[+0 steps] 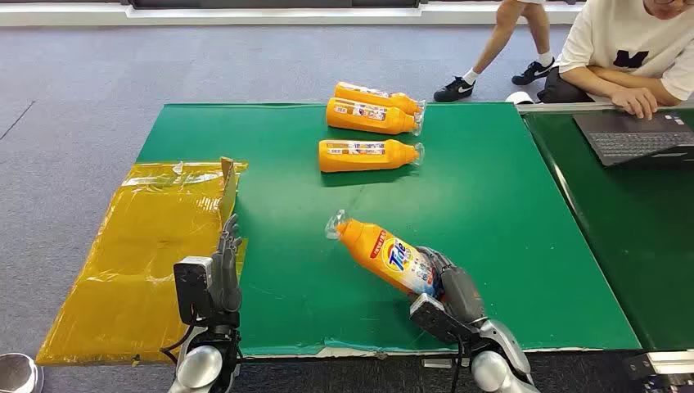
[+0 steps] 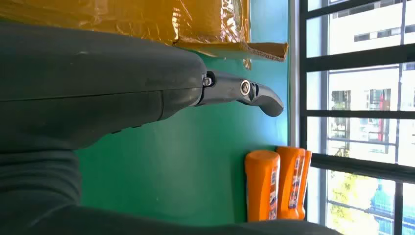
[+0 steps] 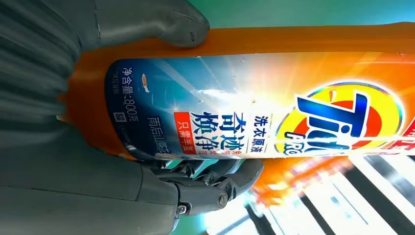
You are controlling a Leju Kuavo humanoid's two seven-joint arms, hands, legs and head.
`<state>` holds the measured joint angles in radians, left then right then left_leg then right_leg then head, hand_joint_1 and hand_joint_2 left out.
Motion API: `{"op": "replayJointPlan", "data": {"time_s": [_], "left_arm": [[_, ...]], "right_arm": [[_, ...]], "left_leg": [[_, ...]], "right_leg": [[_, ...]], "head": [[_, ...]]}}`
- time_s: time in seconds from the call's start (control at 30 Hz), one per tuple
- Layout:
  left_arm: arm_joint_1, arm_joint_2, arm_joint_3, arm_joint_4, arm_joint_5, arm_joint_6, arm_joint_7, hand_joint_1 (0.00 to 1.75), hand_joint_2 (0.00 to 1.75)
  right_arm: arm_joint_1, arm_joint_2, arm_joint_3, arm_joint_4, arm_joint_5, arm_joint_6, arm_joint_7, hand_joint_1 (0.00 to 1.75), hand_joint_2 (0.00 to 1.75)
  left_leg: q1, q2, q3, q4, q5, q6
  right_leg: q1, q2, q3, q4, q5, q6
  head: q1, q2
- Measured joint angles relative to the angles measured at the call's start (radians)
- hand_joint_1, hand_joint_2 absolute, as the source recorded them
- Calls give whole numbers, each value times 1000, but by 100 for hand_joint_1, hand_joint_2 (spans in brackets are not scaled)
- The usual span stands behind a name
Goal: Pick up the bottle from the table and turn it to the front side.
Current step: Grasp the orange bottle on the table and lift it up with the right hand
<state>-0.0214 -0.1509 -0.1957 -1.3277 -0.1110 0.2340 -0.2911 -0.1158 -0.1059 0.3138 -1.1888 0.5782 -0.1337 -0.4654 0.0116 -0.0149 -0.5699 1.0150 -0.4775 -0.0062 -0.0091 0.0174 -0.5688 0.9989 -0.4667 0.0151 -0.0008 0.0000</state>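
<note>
On green table (image 1: 507, 246), right hand (image 1: 446, 286) gripping orange bottle (image 1: 385, 255), left hand (image 1: 225, 266) spread, holding nothing

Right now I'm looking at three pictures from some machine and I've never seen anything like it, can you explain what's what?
It is a two-armed humanoid robot seen through its own cameras. The wide picture looks down from its head onto a green table. The other two come from cameras at its wrists, turned sideways.

The right hand grips an orange detergent bottle by its base, printed front label facing up; the close-up shows that label between thumb and fingers.

The left hand holds nothing, its fingers pointing forward near the table's edge.

Three more orange bottles lie farther back. A yellow taped cardboard sheet lies at the left. A seated person has a laptop on the next table.
</note>
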Motion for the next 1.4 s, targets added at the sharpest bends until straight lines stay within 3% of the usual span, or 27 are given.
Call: {"op": "replayJointPlan", "data": {"time_s": [0.27, 0.4, 0.53, 0.77, 1.13, 1.27, 1.4], "left_arm": [[2, -32, -21, -18, -76, 22, -17, 0, 0], [2, -42, -36, -25, -105, 24, -13, 0, 0], [-1, -46, -55, -23, -126, 7, -13, 0, 0], [-27, -57, -97, 2, -72, -125, -13, 0, 0], [-46, -62, -125, 6, -65, -149, -8, 0, 0], [-47, -62, -125, 8, -64, -151, -6, 0, 175], [-52, -62, -137, 8, -49, -193, 8, 0, 175]], "right_arm": [[20, 138, -41, -147, -43, -25, -78, 175, 175], [36, 178, -61, -192, -70, -45, -127, 175, 175], [47, 201, -77, -222, -91, -63, -161, 175, 175], [47, 232, -81, -236, -94, -70, -166, 175, 175], [46, 244, -81, -209, -93, -73, -166, 175, 175], [46, 245, -81, -207, -94, -73, -165, 175, 175], [45, 246, -81, -195, -101, -68, -159, 175, 175]], "left_leg": [[0, 0, -2, 0, 0, 0], [0, 0, -2, 0, 0, 0], [-1, 0, -2, 0, 0, 0], [-1, 0, -2, 0, 0, 0], [-1, 0, -2, 0, 0, 0], [-1, 0, -2, 0, 0, 0], [-1, 0, -2, 0, 0, 0]], "right_leg": [[0, 0, -2, 1, -1, -1], [0, 0, -2, 1, -1, -1], [-1, 0, -2, 1, -1, -1], [-1, 0, -2, 1, -1, -1], [-1, 0, -3, 1, -1, -1], [-1, 0, -3, 1, -1, -1], [-1, 0, -3, 1, -1, -1]], "head": [[0, 0], [0, 0], [0, 0], [0, 0], [0, 0], [0, 0], [0, 0]]}}
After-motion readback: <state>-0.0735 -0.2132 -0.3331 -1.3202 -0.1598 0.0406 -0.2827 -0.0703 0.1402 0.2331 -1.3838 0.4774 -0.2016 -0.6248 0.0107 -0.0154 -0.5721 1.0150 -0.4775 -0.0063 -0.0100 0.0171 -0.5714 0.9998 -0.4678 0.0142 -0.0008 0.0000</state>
